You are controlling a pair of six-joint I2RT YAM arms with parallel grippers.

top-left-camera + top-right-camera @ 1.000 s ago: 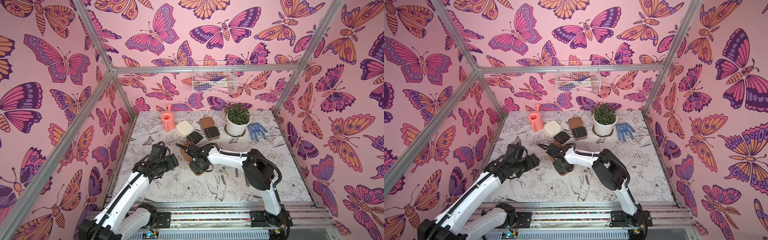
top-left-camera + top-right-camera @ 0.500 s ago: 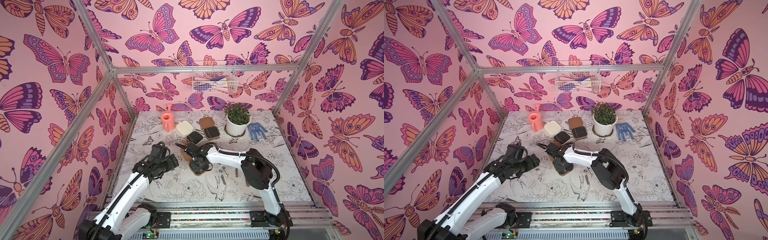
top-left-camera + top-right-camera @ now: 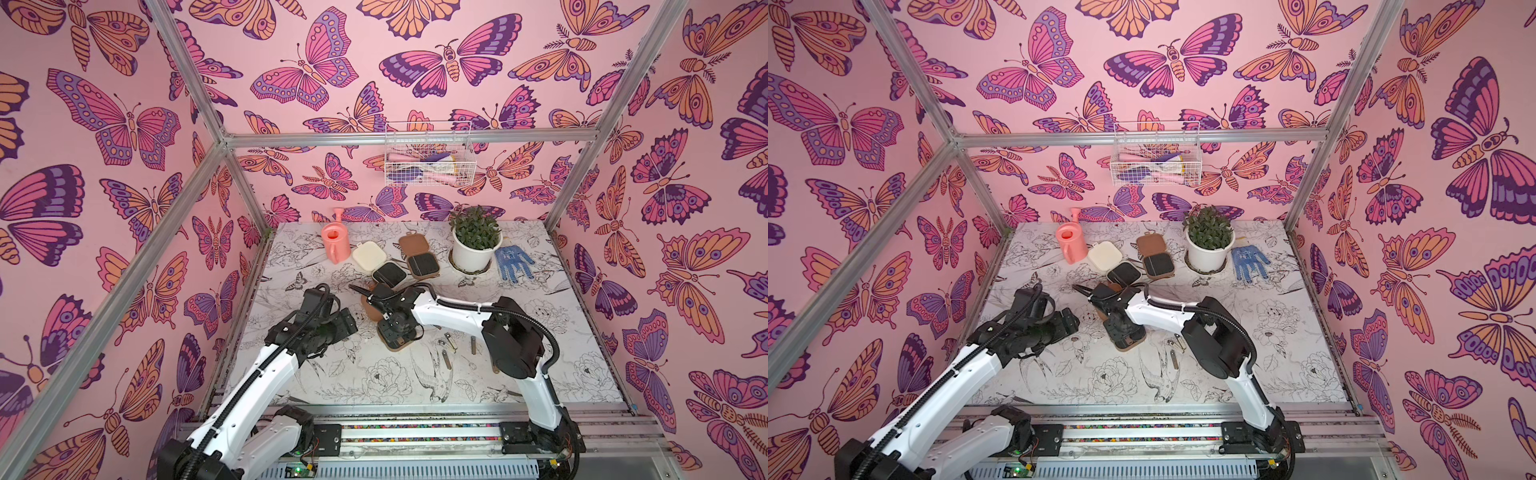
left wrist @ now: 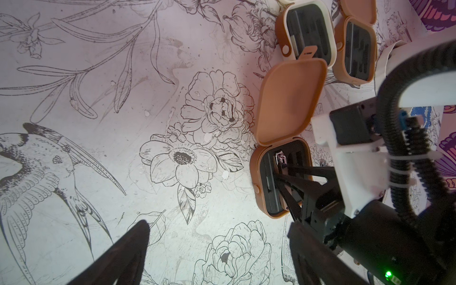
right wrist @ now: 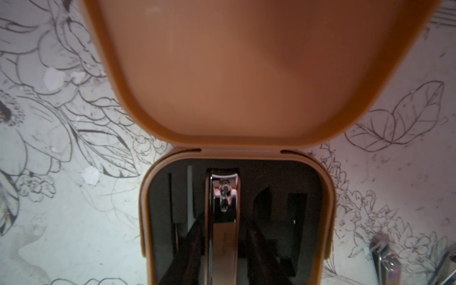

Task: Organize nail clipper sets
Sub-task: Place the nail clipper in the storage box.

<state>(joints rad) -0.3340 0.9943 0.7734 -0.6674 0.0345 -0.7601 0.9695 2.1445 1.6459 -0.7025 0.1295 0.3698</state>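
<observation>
R gripper (image 5: 224, 229): fingers (image 5: 195, 249) apart, one each side of a chrome nail clipper (image 5: 223, 197) lying flat in the middle slot of the black lining. Can't tell if the pads press it or only flank it. The slot belongs to an open tan case (image 5: 145, 209), lid (image 5: 246, 74) swung back. In both top views the case sits at frame centre, just below mid-height (image 3: 398, 348), mostly hidden under the R wrist.

L gripper (image 3: 348, 323): fingers wide apart, nothing btwn them. In a top view it is just left of the case, not touching it.

A few loose tools (image 3: 446, 351), slim metal pcs, lie on the table (image 3: 374, 386) just right of the case. The cream case (image 3: 368, 255) and 2nd tan case (image 3: 423, 266), both open, sit upper-centre near the back.

Handling, my read:
- **Clipper:** light, stiff and polished, so prob slippery. Best pinched across its long narrow sides at mid-body, not at the lever end. The slot looks snug, so it should go in level.
- **Loose pcs:** thin and flat on the table, awkward to get under. Pinch them by the edges.
- **Case:** light w/ a floppy hinge, likely to slide if pushed. Steady it by the base rim.
</observation>
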